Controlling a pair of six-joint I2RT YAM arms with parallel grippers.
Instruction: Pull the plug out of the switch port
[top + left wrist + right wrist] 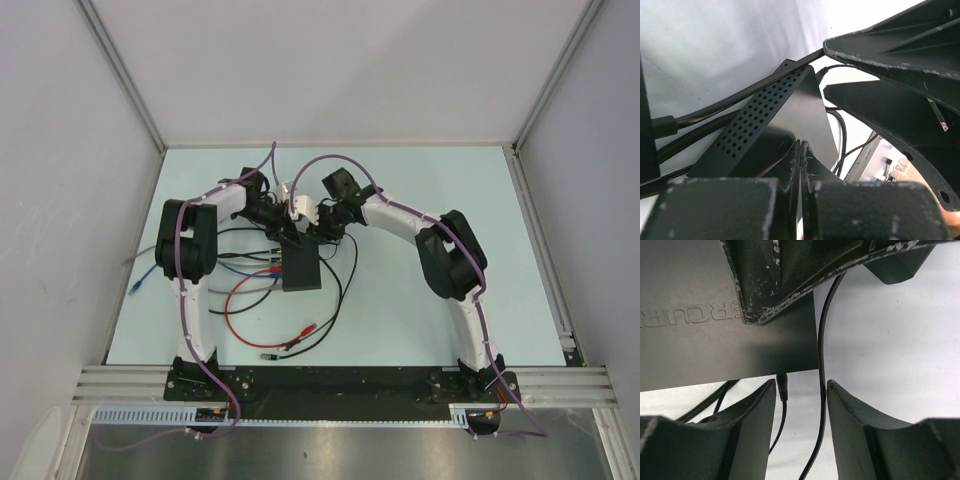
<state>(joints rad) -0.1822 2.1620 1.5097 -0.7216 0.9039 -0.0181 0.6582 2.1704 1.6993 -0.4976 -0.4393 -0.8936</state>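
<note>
The switch [300, 270] is a flat matte black box in the middle of the table, with a perforated side in the left wrist view [755, 125]. My left gripper [290, 233] is shut, with its tips [801, 146] together over the switch's top near its far edge and nothing visible between them. My right gripper [323, 236] is open at the switch's far edge [700, 350]. Its fingers [801, 385] straddle a small black barrel plug [783, 386] seated in the edge, and a thin black cable [821, 365] runs by the right finger.
Red leads [240, 300], black cables [335, 290] and a blue-tipped cable [140, 285] lie loose around the switch toward the near left. White walls close in the table on three sides.
</note>
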